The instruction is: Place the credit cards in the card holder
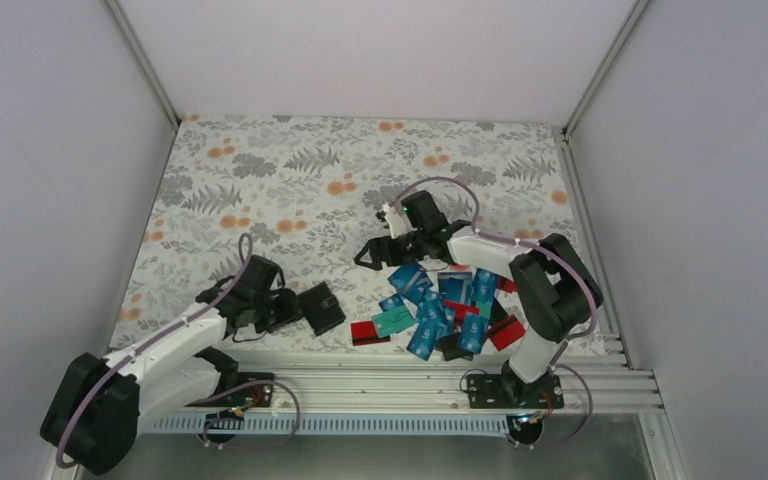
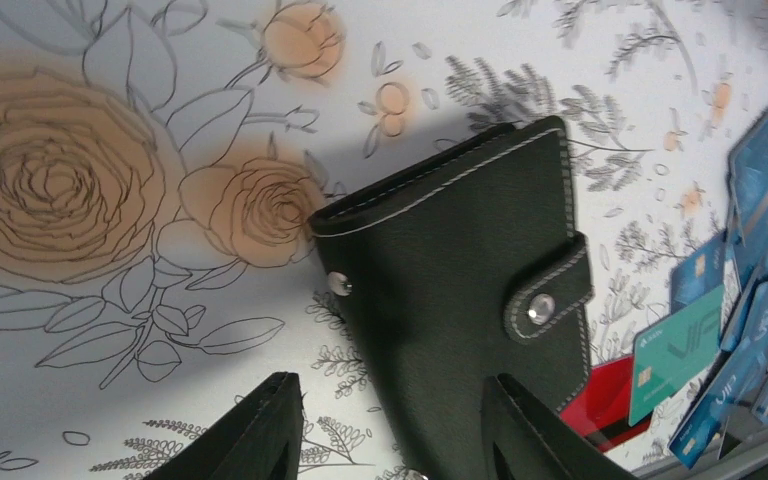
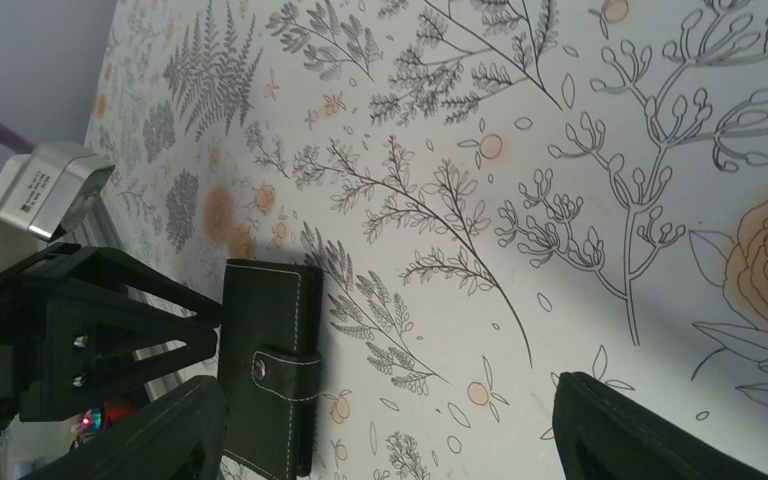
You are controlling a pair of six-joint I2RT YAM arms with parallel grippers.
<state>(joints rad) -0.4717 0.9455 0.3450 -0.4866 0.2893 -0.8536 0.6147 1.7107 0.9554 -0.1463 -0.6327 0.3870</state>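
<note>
Here, a floral cloth (image 1: 290, 170) printed with grey ferns and orange roses is covering the table, and plain white walls (image 1: 360, 50) are enclosing it on three sides. A metal rail (image 1: 410, 385) is running along the lower edge of the top view, where both arm bases are bolted.

The card holder (image 1: 321, 307) is lying closed and flat on the cloth at lower centre-left of the top view, its snap strap facing up. The credit cards (image 1: 438, 300), mostly blue with some red, teal and black, are lying in a loose overlapping heap to its right, near the right arm's base.

The left gripper (image 1: 285, 310) is sitting low just left of the holder. In its wrist view the fingers (image 2: 250, 440) are standing partly spread and straddling the holder's near end. The right-hand one is overlapping the leather, while the left-hand one is showing a gap of cloth beside it.

The right gripper (image 1: 375, 252) is hanging above the heap's upper left corner. Its fingers (image 3: 650, 430) are standing wide apart over bare cloth and holding nothing.
</note>
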